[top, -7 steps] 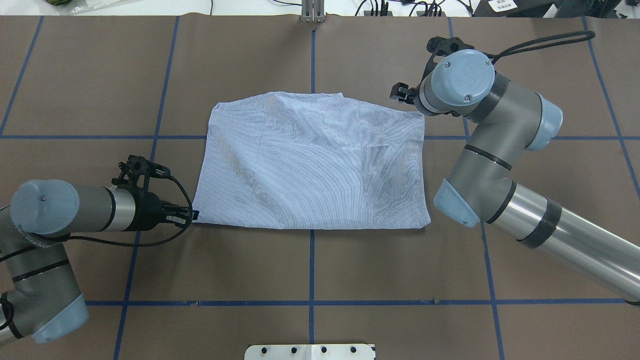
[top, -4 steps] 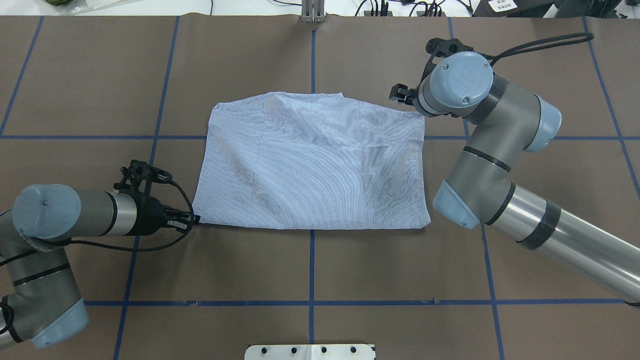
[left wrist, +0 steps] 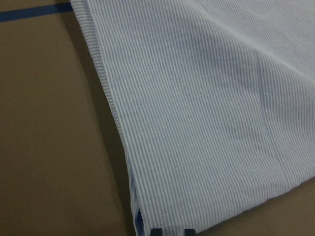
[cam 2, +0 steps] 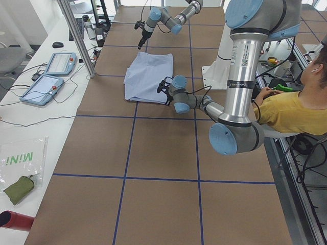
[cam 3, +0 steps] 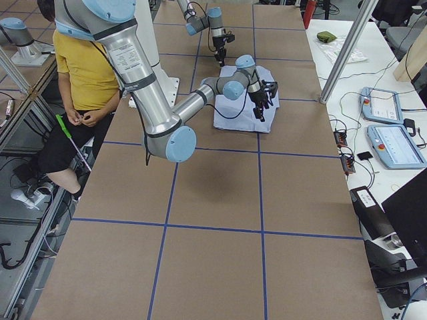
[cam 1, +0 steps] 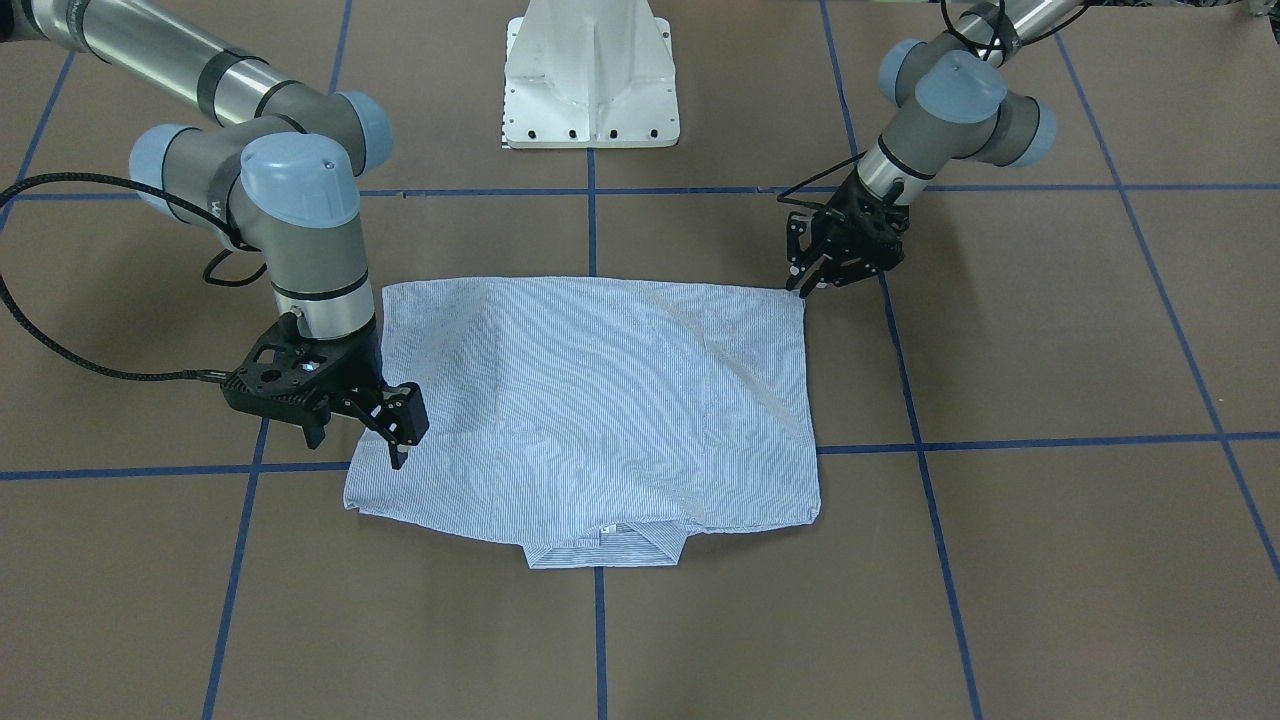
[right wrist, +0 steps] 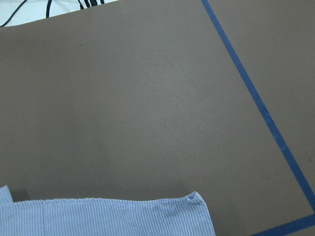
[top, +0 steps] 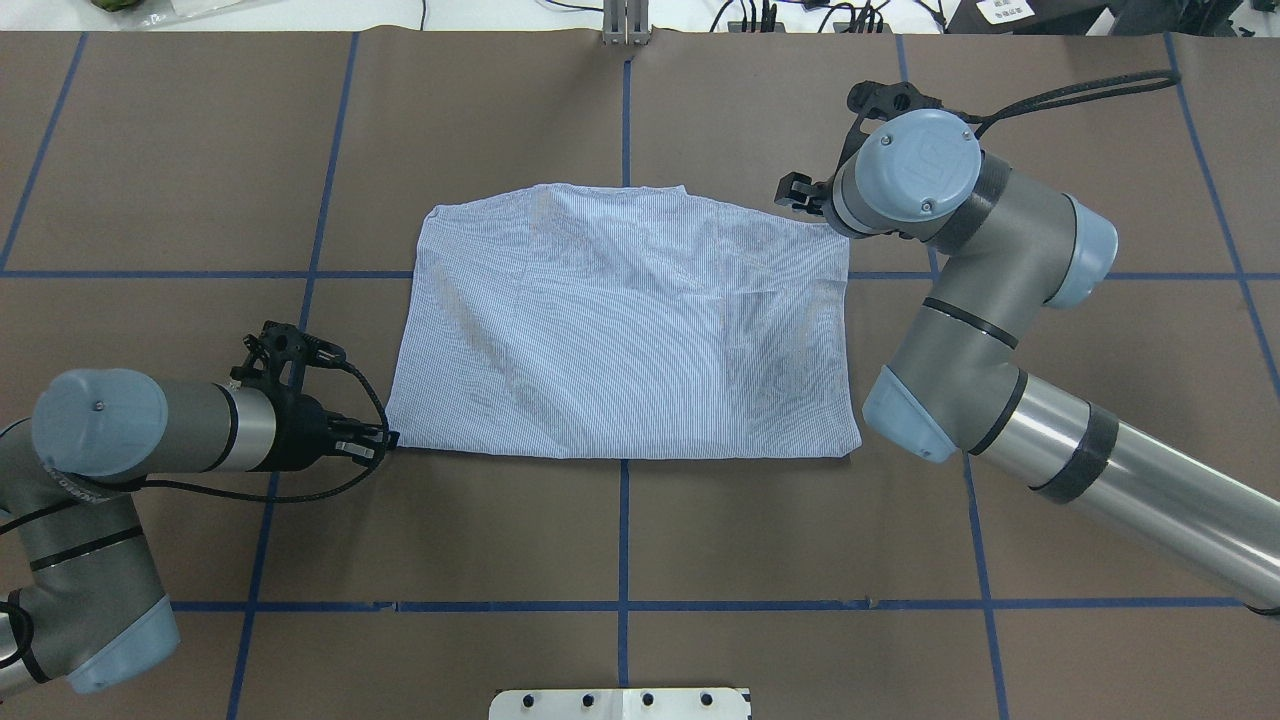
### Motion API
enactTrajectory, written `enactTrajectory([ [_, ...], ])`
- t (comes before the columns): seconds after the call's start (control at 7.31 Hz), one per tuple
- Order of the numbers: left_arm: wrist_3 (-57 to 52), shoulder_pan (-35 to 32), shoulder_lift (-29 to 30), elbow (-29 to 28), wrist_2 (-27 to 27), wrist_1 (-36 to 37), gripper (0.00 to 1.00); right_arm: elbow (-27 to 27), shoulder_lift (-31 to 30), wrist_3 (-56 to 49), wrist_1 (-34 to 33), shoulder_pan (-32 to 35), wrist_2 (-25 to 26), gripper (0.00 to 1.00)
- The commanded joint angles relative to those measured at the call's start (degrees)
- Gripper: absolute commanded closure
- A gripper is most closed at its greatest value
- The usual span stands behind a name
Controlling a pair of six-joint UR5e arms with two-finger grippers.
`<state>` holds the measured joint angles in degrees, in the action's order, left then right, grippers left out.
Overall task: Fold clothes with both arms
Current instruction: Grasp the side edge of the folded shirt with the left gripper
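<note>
left gripper (top: 385,440) is down low at the shirt (top: 620,340), right on its corner nearest the robot on that arm's side. fingers only a little apart, not closed; in the wrist cam two dark fingertips (left wrist: 155,231) show w/ the striped corner's hem running in btwn them. left gripper points steeply down at the shirt's corner

right gripper (cam 1: 357,452) hangs over the shirt's opposite side edge, toward the corner farthest from the robot. jaws spread wide, holding nothing, one finger over the cloth, the other just outside the edge. its wrist cam sees only that far corner of the shirt & bare table beyond. right arm (cam 1: 300,220) stands upright over the gripper, wrist pointing down, black cable (cam 1: 130,377) looping out away from the shirt

shirt itself: folded to a rough rectangle, flat on the brown table (top: 800,530), light blue/white stripes, a few soft wrinkles. collar (cam 1: 603,548) pokes out from the edge farthest from the robot. blue tape lines (top: 623,540) run under the shirt. white pedestal base (cam 1: 590,80) sits on the robot side of the shirt, well apart. in the side views a person in a yellow top (cam 2: 291,109) sits past the base, farther still from the shirt; tablets (cam 2: 60,64) lie on the white bench beyond the shirt's collar edge
</note>
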<state>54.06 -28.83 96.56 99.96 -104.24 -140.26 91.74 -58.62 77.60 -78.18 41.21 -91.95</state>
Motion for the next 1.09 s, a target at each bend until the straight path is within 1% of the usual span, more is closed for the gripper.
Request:
enactTrajectory([
  [0.0,0.00,0.00,0.03,-0.12,0.00,0.25,0.72,0.01,0.00,0.00,-0.04,-0.17,0.19,0.00],
  [0.27,0.00,0.00,0.38,-0.56,0.00,0.34,0.72,0.01,0.00,0.27,-0.04,-0.17,0.19,0.00],
  [0.55,-0.18,-0.09,0.38,-0.65,0.00,0.42,0.64,0.01,0.00,0.27,-0.04,-0.26,0.19,0.00],
  [0.68,-0.27,-0.09,0.38,-0.65,0.00,0.42,0.63,0.01,0.00,0.35,0.05,-0.26,0.19,0.00],
  [0.82,-0.36,-0.09,0.47,-0.65,0.00,0.42,0.63,0.01,0.00,0.27,-0.04,-0.26,0.19,0.00],
  [0.96,-0.36,-0.09,1.17,-0.74,-0.09,0.42,0.73,0.01,0.00,0.27,0.05,-0.34,0.19,0.00],
])
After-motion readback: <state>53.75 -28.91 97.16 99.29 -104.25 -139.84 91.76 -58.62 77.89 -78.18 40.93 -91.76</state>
